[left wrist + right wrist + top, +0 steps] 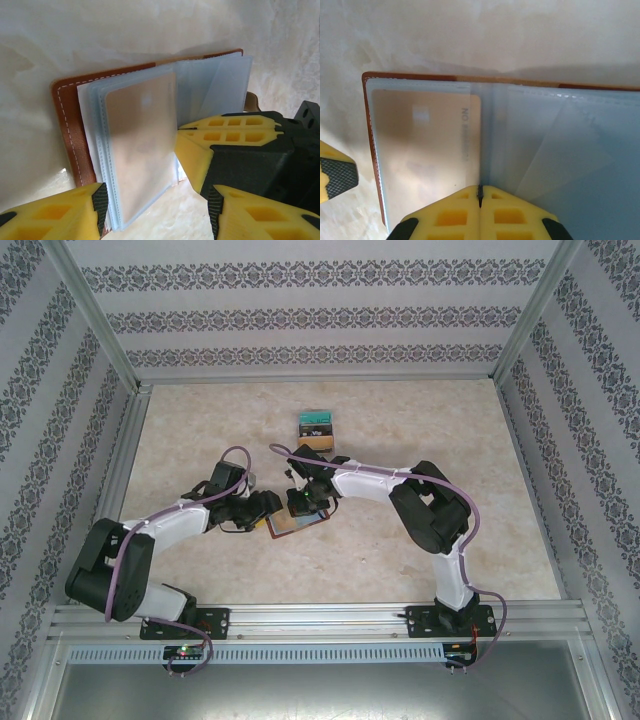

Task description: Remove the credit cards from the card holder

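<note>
So the card holder point(297, 524) is lying open on the table point(450, 430), just below the middle of the overhead view, with both arms crowded over it. Right gripper point(480, 192) is clamped fully shut, tips at the centre fold along the bottom edge of its own camera's frame. Can't tell if a thin sleeve page is caught in there. Left gripper point(155, 200) is roughly half spread, fingers either side of the left-hand pages at the bottom of its view, not squeezing anything as far as I can see. A tan credit card point(425, 135) sits in the left sleeve. The small teal-topped stack point(316, 426) sits apart, higher up.
</note>
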`<action>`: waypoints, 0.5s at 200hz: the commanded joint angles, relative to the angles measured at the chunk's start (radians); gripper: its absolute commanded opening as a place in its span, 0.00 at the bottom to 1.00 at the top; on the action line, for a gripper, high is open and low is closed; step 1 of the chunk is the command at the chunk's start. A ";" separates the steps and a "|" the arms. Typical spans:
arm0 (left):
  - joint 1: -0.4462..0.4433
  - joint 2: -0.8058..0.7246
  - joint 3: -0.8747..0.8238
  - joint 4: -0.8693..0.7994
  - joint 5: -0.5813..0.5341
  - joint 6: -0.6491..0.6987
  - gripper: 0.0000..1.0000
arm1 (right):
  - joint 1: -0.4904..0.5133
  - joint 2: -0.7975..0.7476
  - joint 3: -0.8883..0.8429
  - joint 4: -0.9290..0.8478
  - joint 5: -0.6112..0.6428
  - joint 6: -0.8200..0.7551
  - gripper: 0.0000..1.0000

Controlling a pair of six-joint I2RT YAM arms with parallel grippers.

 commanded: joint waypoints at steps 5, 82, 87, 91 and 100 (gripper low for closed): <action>0.011 0.025 -0.004 0.044 0.015 -0.008 0.58 | 0.012 0.035 0.006 -0.056 0.032 -0.015 0.00; -0.005 0.056 -0.001 0.079 0.022 -0.017 0.57 | 0.012 0.041 0.005 -0.051 0.028 -0.011 0.00; -0.006 0.056 0.000 0.081 0.022 -0.017 0.57 | 0.012 0.042 0.005 -0.051 0.026 -0.010 0.00; -0.008 0.056 0.001 0.082 0.023 -0.017 0.57 | 0.012 0.043 0.005 -0.051 0.026 -0.010 0.00; -0.009 0.056 0.002 0.082 0.023 -0.017 0.57 | 0.012 0.042 0.004 -0.049 0.023 -0.010 0.00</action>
